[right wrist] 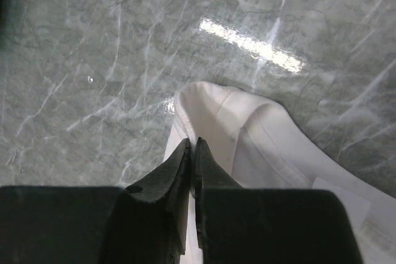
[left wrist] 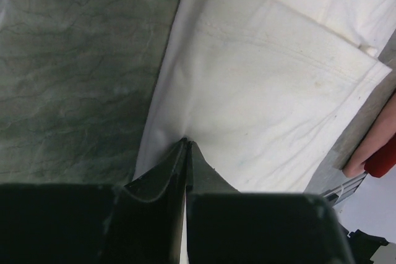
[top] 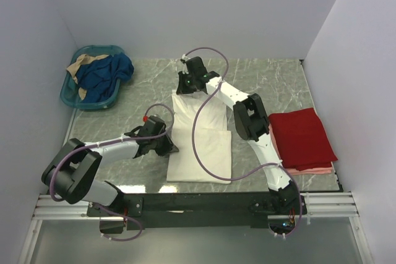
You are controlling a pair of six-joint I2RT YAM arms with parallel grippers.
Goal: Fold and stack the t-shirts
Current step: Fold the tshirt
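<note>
A cream-white t-shirt point(top: 201, 143) lies partly folded in the middle of the marble table. At its left edge my left gripper point(top: 171, 148) is low on the cloth. The left wrist view shows those jaws point(left wrist: 186, 143) closed on the shirt's edge point(left wrist: 260, 91). My right gripper point(top: 183, 85) sits at the shirt's far end, its jaws point(right wrist: 193, 144) pinched on a fold of the white cloth point(right wrist: 266, 146). A folded red t-shirt point(top: 303, 137) rests on a pink one point(top: 312, 169) at the right.
A teal basket point(top: 69, 94) with blue and tan clothes stands at the far left corner. White walls close the table on three sides. The red shirt point(left wrist: 385, 164) and the pink one point(left wrist: 365, 148) also show at the right edge of the left wrist view.
</note>
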